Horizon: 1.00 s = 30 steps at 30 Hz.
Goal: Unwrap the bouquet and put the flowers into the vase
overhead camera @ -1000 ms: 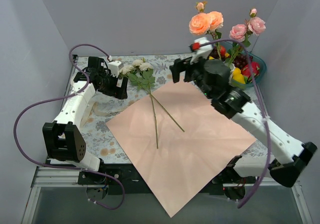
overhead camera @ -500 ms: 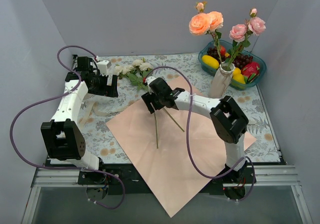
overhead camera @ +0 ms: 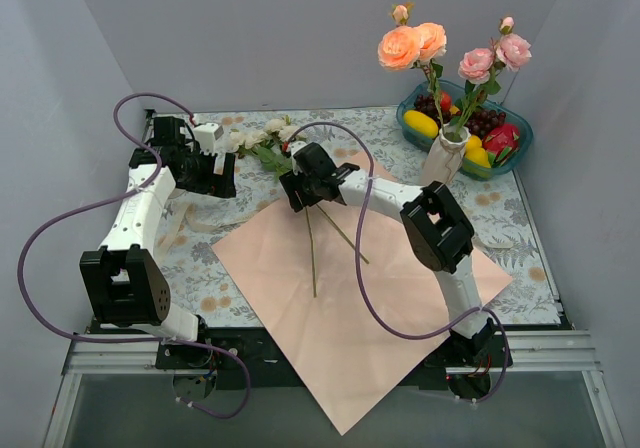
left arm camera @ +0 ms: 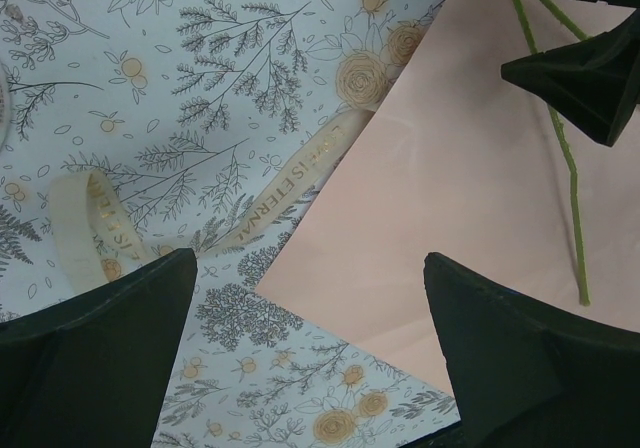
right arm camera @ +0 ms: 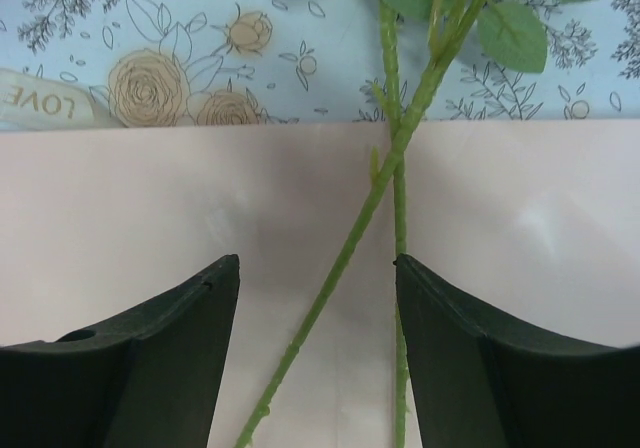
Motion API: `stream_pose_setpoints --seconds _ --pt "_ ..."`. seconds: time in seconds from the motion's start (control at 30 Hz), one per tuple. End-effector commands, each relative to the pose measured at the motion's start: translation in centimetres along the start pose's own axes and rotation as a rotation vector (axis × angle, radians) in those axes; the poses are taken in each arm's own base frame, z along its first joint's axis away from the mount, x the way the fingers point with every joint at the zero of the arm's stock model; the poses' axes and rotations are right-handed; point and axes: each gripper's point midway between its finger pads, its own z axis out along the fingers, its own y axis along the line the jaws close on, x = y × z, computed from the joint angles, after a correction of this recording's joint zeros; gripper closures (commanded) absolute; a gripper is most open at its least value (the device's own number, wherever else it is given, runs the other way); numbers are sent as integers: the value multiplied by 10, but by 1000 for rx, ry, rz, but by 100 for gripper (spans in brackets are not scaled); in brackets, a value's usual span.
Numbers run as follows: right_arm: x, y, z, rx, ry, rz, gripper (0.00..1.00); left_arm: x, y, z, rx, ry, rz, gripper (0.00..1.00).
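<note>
The bouquet is unwrapped: its pink paper (overhead camera: pixel 400 298) lies flat on the table. Two cream-white flowers (overhead camera: pixel 280 128) lie with their green stems (overhead camera: pixel 312 248) across the paper. My right gripper (overhead camera: pixel 303 200) is low over those stems, open. In the right wrist view one stem (right arm camera: pixel 345 253) runs between the fingers and the other stem (right arm camera: pixel 399 208) meets the right finger's tip. Neither is pinched. My left gripper (overhead camera: pixel 222 176) hangs open over the paper's left corner (left arm camera: pixel 440 188), holding nothing. The vase (overhead camera: pixel 442 168) stands at the back right with peach and pink roses (overhead camera: pixel 412 43) in it.
A cream ribbon (overhead camera: pixel 190 223) lies loose on the floral tablecloth left of the paper, also in the left wrist view (left arm camera: pixel 290 183). A teal fruit bowl (overhead camera: pixel 520 143) stands behind the vase. Grey walls close in the table on three sides.
My right arm swung from the vase over to the stems on the paper and came down, its jaws narrowing. The left gripper drew back slightly to the left, still open.
</note>
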Motion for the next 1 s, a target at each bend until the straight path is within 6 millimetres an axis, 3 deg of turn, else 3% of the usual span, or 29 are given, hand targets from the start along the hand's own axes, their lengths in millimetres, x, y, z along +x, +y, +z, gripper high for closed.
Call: stream_pose_setpoints --seconds 0.0,0.43,0.67,0.87,0.97 --pt "-16 1 7 -6 -17 14 31 -8 -3 -10 4 -50 37 3" --pt "-15 -2 11 -4 -10 37 38 -4 -2 -9 -7 -49 59 3" --pt "-8 -4 29 2 23 35 42 -6 -1 -13 -14 -58 71 3" --pt "-4 -6 41 6 38 48 53 -9 -2 -15 -10 -60 71 3" --pt "-5 -6 41 9 38 45 64 -10 -2 -16 -10 -61 69 3"
